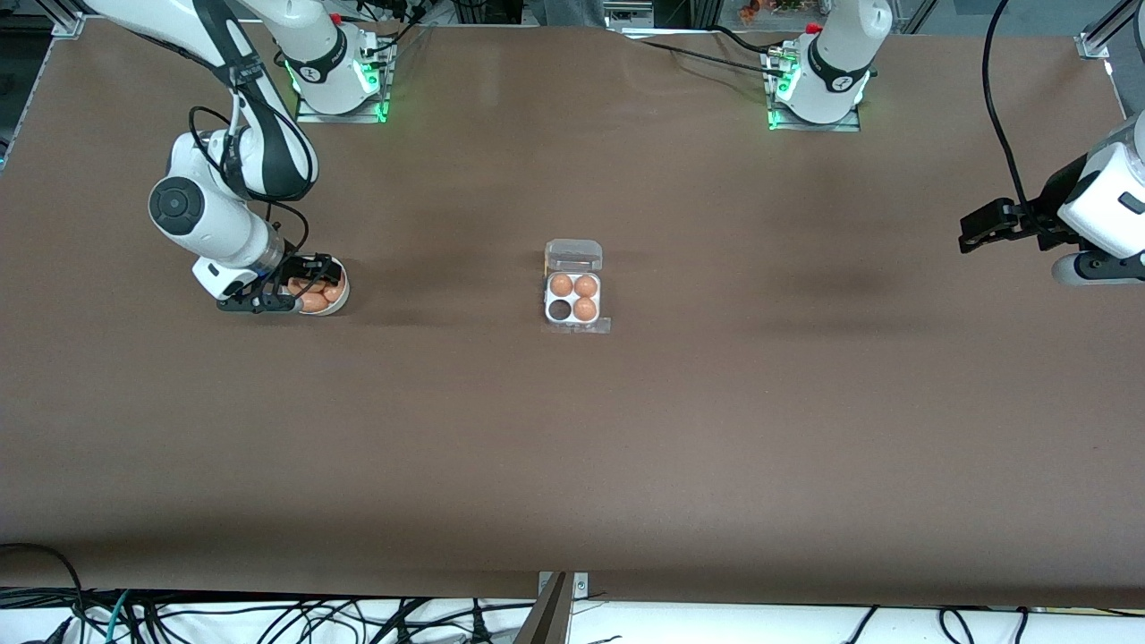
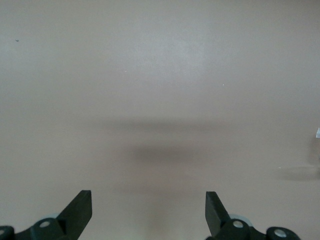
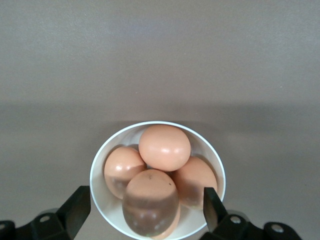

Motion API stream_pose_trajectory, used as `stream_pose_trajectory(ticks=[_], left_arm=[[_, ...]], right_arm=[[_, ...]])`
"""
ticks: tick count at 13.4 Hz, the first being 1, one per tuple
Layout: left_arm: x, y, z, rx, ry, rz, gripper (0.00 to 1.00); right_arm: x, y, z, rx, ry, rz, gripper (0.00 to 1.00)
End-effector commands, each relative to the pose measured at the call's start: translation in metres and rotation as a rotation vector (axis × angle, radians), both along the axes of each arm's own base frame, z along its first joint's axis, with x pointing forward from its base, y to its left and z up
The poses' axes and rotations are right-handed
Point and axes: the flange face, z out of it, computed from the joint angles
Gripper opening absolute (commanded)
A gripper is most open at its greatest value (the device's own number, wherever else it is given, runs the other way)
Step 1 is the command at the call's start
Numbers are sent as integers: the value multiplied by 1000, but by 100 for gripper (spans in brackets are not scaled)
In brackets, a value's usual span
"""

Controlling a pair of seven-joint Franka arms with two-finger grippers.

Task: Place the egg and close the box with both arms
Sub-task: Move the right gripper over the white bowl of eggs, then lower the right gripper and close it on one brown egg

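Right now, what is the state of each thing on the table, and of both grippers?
Box: lid open, three cells filled with eggs, one cell empty.
Bowl: upright, holding five brown eggs.
Right gripper: open, just over the bowl, holding nothing.
Left gripper: open, empty, waiting over bare table at the left arm's end.

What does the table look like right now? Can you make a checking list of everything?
Surface: brown table, bare apart from two things.
Job's things: egg box mid-table, lid open, three eggs, one cell empty; white bowl of five eggs toward the right arm's end.
Clutter: nothing seen.
Grippers: right gripper open over the bowl; left gripper open, waiting over bare table.
Cables: black cables along the table edge.
Surroundings: metal frame.
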Motion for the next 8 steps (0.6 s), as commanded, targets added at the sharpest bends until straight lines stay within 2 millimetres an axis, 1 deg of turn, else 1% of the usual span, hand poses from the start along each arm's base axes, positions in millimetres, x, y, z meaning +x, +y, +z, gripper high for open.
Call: stream_pose_trajectory(ticks=[1,4,5,6,7,8], left_arm=[[2,2,5,-3,-2,-1,100],[3,7,4,-4,2,5,100],[3,7,3,-4,3,5,100],[3,7,3,-4,3,5,100],[4,6,3,-4,2,4,100],[4,6,3,-4,2,4,100]], right_arm=[[-4,2,-3,-5,-7,9,99],[-4,2,-5,-5,0,18,77],[-4,2,-5,-5,0,20,72],[-5,2,-6,-5,1,21,70],[-5,2,-8,-5,6,23,62],[-5,2,-9,-5,7,24,56]])
